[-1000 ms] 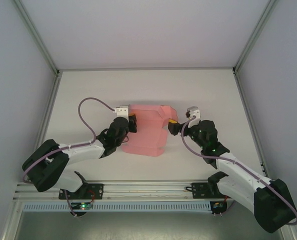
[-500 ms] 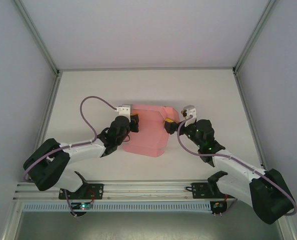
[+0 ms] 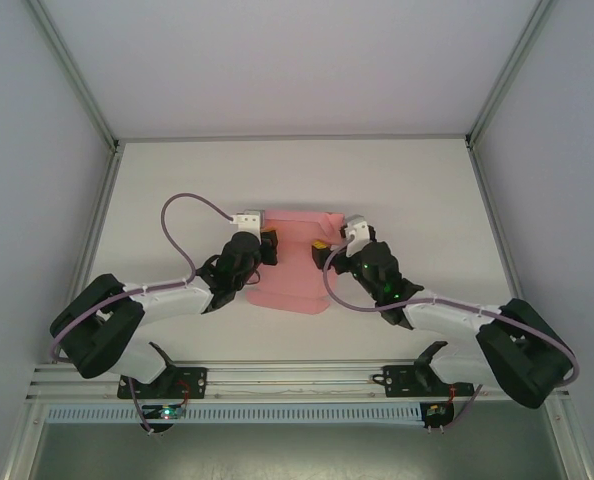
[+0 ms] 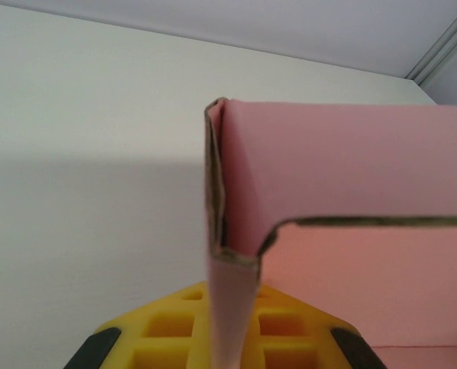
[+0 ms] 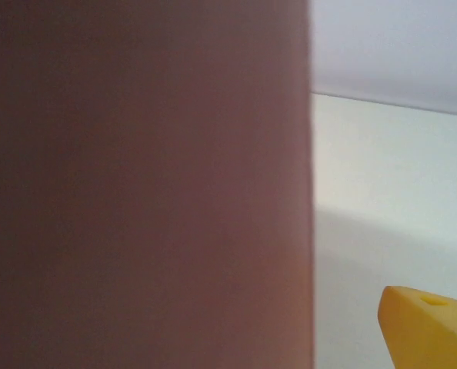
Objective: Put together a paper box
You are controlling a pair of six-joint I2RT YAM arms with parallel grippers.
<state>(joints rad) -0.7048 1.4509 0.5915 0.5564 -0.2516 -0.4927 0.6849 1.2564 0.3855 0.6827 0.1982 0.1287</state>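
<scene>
Top external view: your pink paper box (image 3: 295, 272) sits in the middle of the table (image 3: 177, 190), with a gripper on each side.
Your left gripper (image 3: 268, 246) is at the box's left edge. In the left wrist view it's pinched tight on a folded-up wall of the card, and the pink strip runs down between the yellow pads (image 4: 171, 327). Your right gripper (image 3: 323, 250) is at the box's right edge, jaws wide apart. In the right wrist view, blurry pink card covers the left side and one yellow finger (image 5: 432, 327) pokes in at lower right, clear of the card.
</scene>
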